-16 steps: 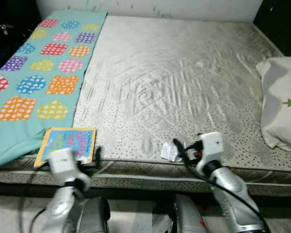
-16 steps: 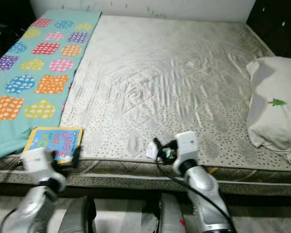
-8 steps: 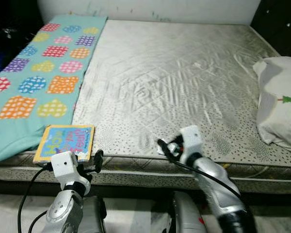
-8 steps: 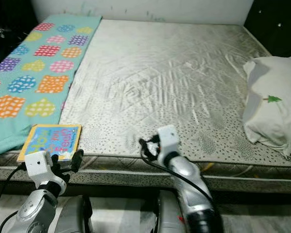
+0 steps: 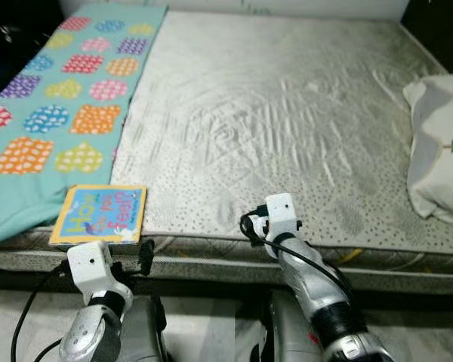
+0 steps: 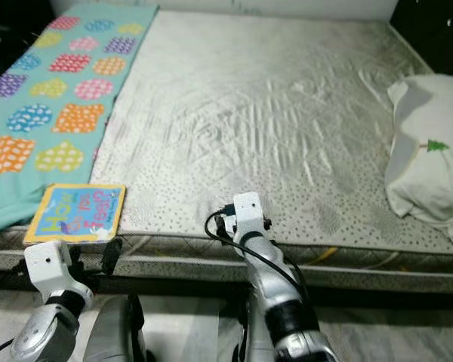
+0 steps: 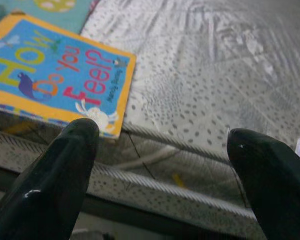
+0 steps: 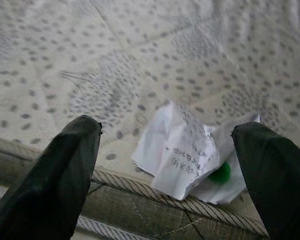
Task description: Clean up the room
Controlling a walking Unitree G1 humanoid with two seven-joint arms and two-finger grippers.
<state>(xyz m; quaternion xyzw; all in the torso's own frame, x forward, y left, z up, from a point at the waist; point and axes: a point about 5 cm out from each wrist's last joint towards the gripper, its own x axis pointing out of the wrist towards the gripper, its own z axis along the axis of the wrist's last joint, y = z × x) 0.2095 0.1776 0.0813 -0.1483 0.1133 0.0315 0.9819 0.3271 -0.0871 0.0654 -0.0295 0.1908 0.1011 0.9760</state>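
A crumpled paper scrap (image 8: pixel 190 157) is shown lying on the quilted, speckled mattress (image 5: pixel 287 128), right at its piped front edge and just ahead of the right gripper (image 8: pixel 170 165), between the lines of its two black fingers (image 8: pixel 65 170). The scrap is white, creased into several folds, printed with small dark lettering too blurred to be read, and marked with a green spot at its lower side. Its longer axis is seen to run roughly along the mattress edge, from one finger towards the other. The right gripper's fingers are spread wide, nothing being held, and no contact with the paper is visible. In the head views the scrap is hidden behind the right wrist housing. The left gripper (image 7: pixel 165 165) is likewise held wide open and empty, just below the mattress edge; ahead of it, towards its left finger, a children's book (image 5: pixel 100 214) titled "How Do You Feel?" is laid flat, its corner at the edge. A patterned teal blanket (image 5: pixel 53 113) lies beyond the book, and a white pillow (image 5: pixel 442 151), cut off by the frame, lies far to the right gripper's right.
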